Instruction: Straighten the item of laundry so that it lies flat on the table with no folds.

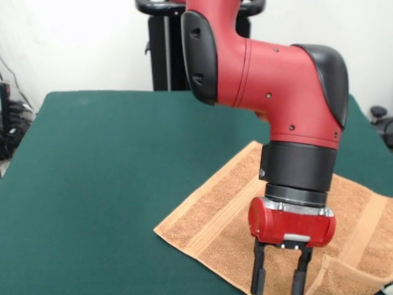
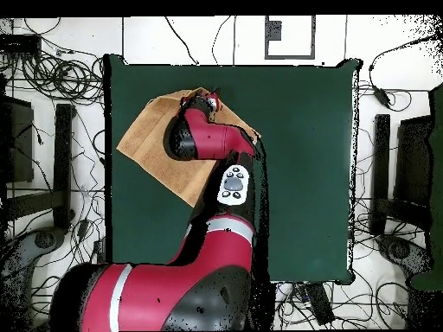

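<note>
The orange-tan towel (image 1: 215, 221) lies on the dark green table (image 1: 110, 172) at the front right, with a woven stripe band running along its left side. Its near right corner (image 1: 347, 273) is folded over on itself. My gripper (image 1: 279, 289) points down at a slant over the towel's near part, just left of that fold. Its two black fingers (image 1: 259, 270) stand apart with nothing seen between them, and their tips run off the bottom edge. In the overhead view the towel (image 2: 147, 143) lies near the table's far left corner, and my arm (image 2: 203, 134) covers its middle and hides the gripper.
My black pedestal (image 1: 166, 55) stands behind the table's far edge. Cables (image 2: 52, 78) and black stands (image 2: 65, 164) line the floor on both sides of the table (image 2: 303, 173). The towel lies close to the table's edge.
</note>
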Motion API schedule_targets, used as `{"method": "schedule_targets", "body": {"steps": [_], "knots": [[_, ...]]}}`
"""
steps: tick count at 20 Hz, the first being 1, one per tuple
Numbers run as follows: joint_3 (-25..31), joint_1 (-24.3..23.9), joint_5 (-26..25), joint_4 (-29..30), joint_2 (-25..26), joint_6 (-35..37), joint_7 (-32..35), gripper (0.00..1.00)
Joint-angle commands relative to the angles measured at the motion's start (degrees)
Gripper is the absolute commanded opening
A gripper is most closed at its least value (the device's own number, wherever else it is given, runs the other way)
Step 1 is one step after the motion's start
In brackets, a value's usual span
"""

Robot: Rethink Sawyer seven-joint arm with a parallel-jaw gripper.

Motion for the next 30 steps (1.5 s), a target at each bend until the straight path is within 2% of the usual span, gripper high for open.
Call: {"method": "schedule_targets", "body": {"steps": [1, 9, 14, 21, 30], "knots": [[4.3, 2.2, 4.2, -2.7, 0.1, 10.0, 9.8, 1.0], [3.3, 4.3, 8.4, -4.8, 4.3, 8.0, 12.4, 1.0], [0.0, 6.2, 10.1, -4.9, 5.6, 12.2, 12.0, 1.0], [-5.6, 8.0, 9.8, -4.7, 5.4, 16.5, 10.9, 1.0], [-6.2, 7.4, 9.3, -5.0, 3.6, 17.7, 10.9, 1.0]]}}
